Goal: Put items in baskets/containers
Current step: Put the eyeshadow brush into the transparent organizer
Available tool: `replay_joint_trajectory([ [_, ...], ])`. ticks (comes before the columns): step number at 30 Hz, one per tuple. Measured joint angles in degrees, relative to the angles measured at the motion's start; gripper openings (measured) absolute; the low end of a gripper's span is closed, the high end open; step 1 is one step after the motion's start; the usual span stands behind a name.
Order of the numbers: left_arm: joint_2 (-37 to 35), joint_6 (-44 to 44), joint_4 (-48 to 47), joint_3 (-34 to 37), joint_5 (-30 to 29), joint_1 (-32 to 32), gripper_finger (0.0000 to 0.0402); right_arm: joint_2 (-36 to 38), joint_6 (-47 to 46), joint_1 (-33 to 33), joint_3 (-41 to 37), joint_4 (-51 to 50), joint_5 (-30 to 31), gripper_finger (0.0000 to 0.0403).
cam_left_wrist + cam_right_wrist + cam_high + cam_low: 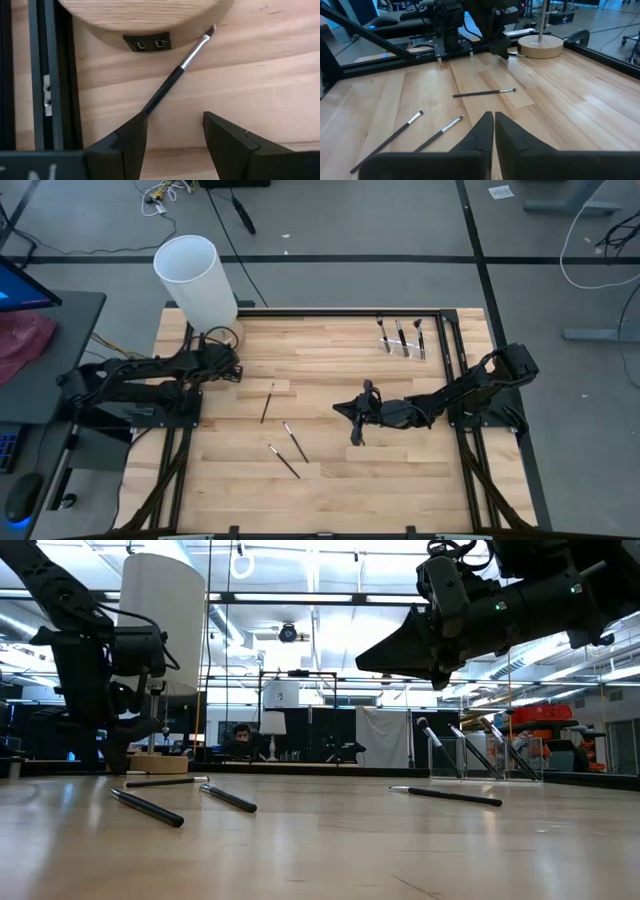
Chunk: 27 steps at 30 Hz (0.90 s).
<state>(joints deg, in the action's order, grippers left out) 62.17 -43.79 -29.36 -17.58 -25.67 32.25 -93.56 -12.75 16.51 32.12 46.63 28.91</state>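
A thin dark brush lies flat on the table, its bristle tip by the round wooden base of the white cylinder. My left gripper hangs open over the brush's handle end, pointing steeply down. Three more brushes lie loose mid-table. The clear holder at the far right has three brushes standing tilted in it. My right gripper hovers shut and empty above mid-table. My left gripper has one fingertip over the brush's handle end, which disappears behind it. I cannot tell whether that fingertip touches the brush. The other finger stands apart from the brush, over bare wood.
The white cylinder on its wooden base stands at the far left corner, close to my left gripper. Black frame rails run along the table's edges. Bare wood lies between the loose brushes and the holder.
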Motion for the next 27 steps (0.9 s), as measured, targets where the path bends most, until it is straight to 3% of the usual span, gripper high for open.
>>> replay_joint_trajectory([
  [9,0.0,2.4,1.9,0.3,3.4,-2.2,0.0194,0.0,0.0,0.0,0.0,0.1,0.0,0.0021],
  [15,0.0,2.5,0.9,-2.2,10.1,-6.6,0.0194,0.0,0.0,0.0,0.0,0.1,0.0,0.0021],
  [21,0.0,1.6,-2.9,-3.4,0.6,-7.4,0.0194,0.0,0.0,0.0,0.0,0.1,0.2,0.0021],
  [27,0.0,0.8,-6.4,-3.4,-3.9,-3.9,0.0195,0.0,0.0,0.0,0.0,0.0,0.2,0.0021],
])
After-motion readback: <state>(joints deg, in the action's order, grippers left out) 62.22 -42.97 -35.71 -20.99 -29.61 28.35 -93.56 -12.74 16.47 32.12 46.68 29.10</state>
